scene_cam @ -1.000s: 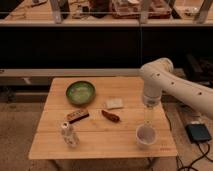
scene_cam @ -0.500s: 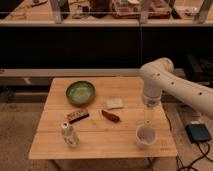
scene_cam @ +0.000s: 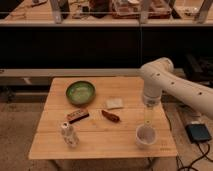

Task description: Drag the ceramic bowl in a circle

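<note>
The ceramic bowl (scene_cam: 80,92), green inside with a dark rim, sits at the back left of the wooden table (scene_cam: 102,142). My gripper (scene_cam: 148,120) hangs from the white arm (scene_cam: 160,80) over the right side of the table, pointing down just above a white cup (scene_cam: 145,136). It is far to the right of the bowl and touches nothing that I can see.
On the table lie a pale flat packet (scene_cam: 114,103), a reddish-brown sausage-like item (scene_cam: 111,116), a brown bar (scene_cam: 77,115) and a small white bottle (scene_cam: 69,134). A dark shelf unit stands behind the table. A blue-grey box (scene_cam: 199,133) lies on the floor at right.
</note>
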Motion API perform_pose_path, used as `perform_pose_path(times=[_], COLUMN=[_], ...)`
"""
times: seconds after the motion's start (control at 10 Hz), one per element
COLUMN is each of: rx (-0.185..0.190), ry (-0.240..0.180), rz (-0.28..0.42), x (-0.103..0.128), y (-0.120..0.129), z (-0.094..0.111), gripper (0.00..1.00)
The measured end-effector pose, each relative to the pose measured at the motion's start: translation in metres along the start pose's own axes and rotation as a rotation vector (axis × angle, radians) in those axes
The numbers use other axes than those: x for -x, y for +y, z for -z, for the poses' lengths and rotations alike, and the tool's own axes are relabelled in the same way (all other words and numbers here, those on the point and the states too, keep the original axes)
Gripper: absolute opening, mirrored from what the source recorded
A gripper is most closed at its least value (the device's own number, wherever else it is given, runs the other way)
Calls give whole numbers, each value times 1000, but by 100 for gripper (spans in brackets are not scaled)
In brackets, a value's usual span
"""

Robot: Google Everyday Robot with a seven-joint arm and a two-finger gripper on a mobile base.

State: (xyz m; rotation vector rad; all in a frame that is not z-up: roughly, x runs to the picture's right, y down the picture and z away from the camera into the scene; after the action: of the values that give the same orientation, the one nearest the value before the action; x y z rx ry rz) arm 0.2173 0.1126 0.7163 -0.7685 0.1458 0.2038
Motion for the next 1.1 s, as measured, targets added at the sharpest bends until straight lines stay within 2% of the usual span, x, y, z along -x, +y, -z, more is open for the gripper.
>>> perform_pose_path(times=[1.1], rx=[-9], ry=[3], rz=[3], x=[-1], y=[-1], z=[2], gripper=[80])
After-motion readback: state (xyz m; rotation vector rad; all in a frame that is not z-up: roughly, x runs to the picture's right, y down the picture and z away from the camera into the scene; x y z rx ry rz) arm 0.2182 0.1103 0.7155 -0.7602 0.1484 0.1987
